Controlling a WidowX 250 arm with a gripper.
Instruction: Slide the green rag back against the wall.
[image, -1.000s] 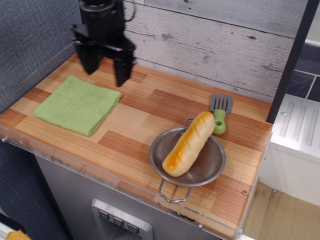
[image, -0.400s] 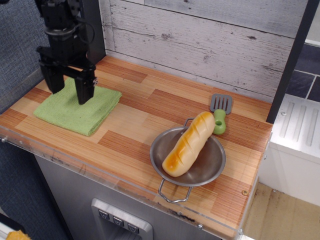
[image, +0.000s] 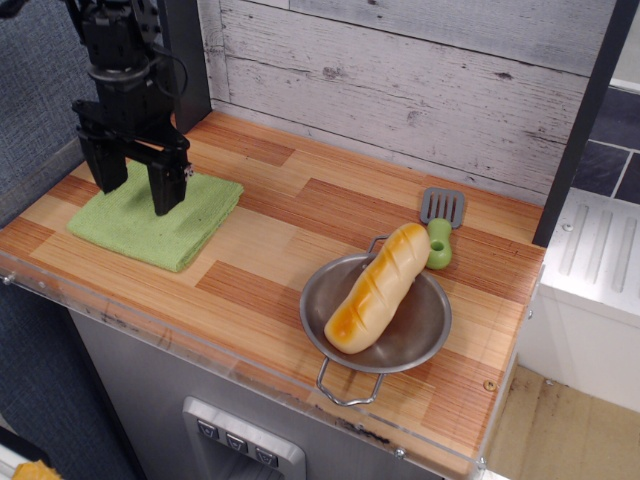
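The green rag (image: 150, 225) lies flat on the wooden counter at the front left, near the side panel. My black gripper (image: 135, 192) is open over the rag's middle, its two fingers pointing down and close to or touching the cloth. It holds nothing. The wall (image: 420, 90) of whitish-grey planks runs along the back of the counter, with a strip of bare counter between it and the rag.
A metal bowl (image: 420, 330) with a bread loaf (image: 375, 290) sits at the front right. A green-handled spatula (image: 440, 225) lies behind it. The blue-grey side panel (image: 50, 80) borders the left. The counter's front edge (image: 230, 360) has a clear plastic lip.
My gripper has moved from the back of the counter left and forward over the rag, then lowered slightly onto it. The rag has not shifted.
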